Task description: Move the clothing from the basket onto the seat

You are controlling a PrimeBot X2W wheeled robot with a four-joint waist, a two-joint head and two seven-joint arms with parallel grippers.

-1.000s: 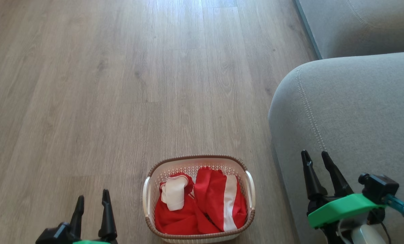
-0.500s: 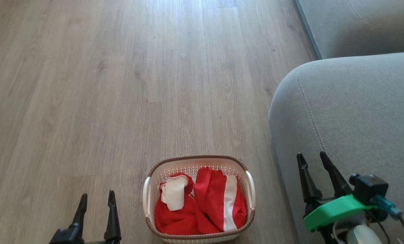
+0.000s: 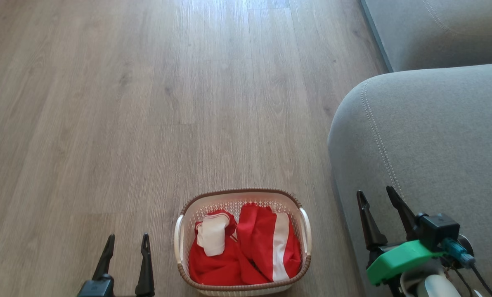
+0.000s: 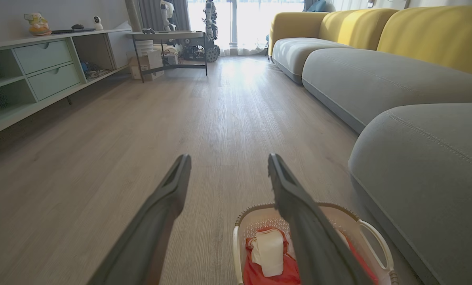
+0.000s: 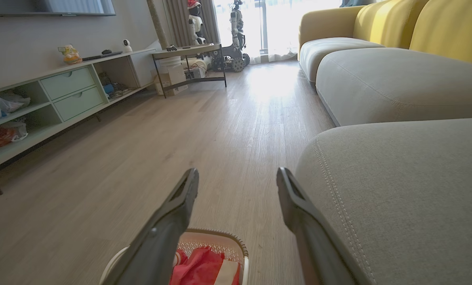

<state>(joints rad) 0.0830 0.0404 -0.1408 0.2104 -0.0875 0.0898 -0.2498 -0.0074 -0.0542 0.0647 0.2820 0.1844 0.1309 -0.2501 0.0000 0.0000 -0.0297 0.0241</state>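
The cream basket (image 3: pixel 305 231) with a brown rim stands on the wood floor at the bottom centre of the head view. Red clothing (image 3: pixel 254 247) with white stripes and a white panel fills it. The grey seat (image 3: pixel 427 136) rises just right of the basket. My left gripper (image 3: pixel 128 240) is open at the lower left, left of the basket, holding nothing. My right gripper (image 3: pixel 376 194) is open over the seat's front edge, right of the basket. The left wrist view has the basket (image 4: pixel 372 233) and clothing (image 4: pixel 267 253) low between the open fingers; the right wrist view has the basket (image 5: pixel 220 236) beneath.
Wood floor (image 3: pixel 147 103) stretches ahead. A second grey cushion (image 3: pixel 436 29) lies farther along, with yellow backrests (image 4: pixel 430 35). A low shelf unit with drawers (image 4: pixel 42 67) lines the left wall, and a dark-framed table (image 4: pixel 168 37) with wheeled machines stands far off.
The left gripper has slid right toward the basket. The right gripper has shifted left and down, nearer the seat's edge. Basket and clothing are unmoved.
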